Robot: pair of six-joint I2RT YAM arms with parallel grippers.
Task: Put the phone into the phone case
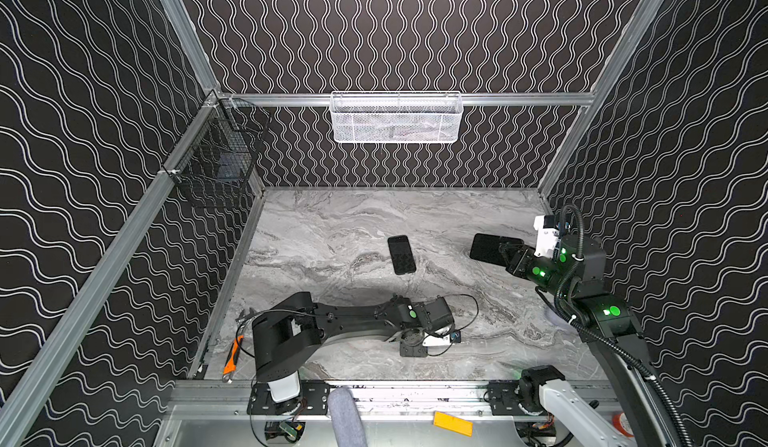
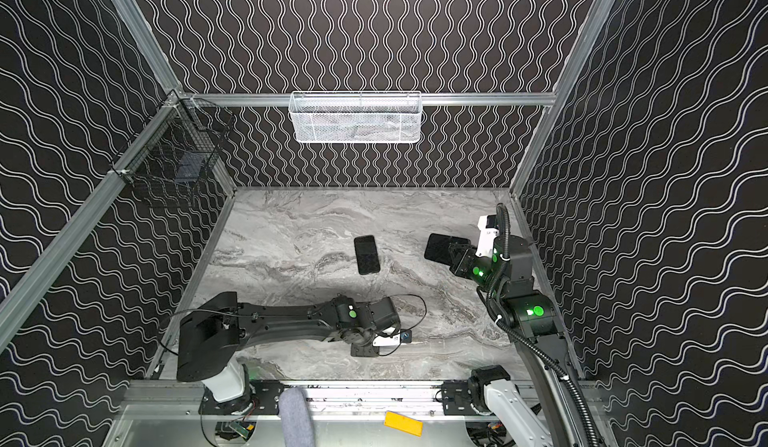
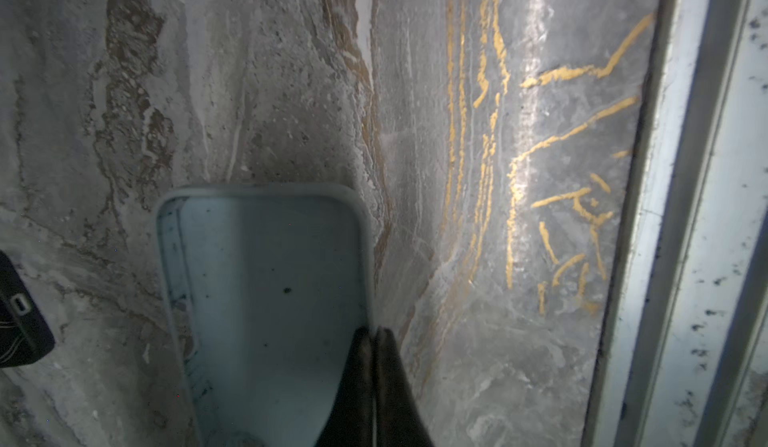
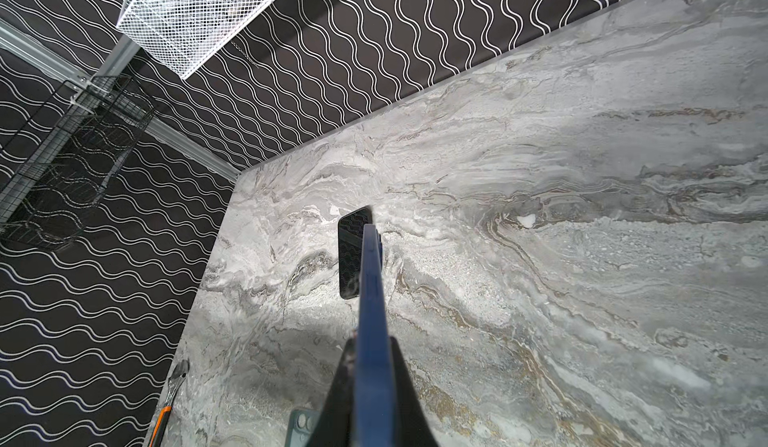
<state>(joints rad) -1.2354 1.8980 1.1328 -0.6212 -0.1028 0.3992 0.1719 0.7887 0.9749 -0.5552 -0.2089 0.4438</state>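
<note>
My right gripper is shut on the phone, a dark blue slab seen edge-on in the right wrist view. In both top views the phone juts left from that gripper, above the table's right side. The phone case is a pale blue-grey tray with a raised rim. My left gripper is shut on the rim's edge. In both top views the left arm lies low at the front and hides the case.
Another black phone lies screen-up mid-table. The case's corner with camera holes shows low in the right wrist view. An orange-handled tool lies front left. White basket and black basket hang on the walls. The front rail is near the left gripper.
</note>
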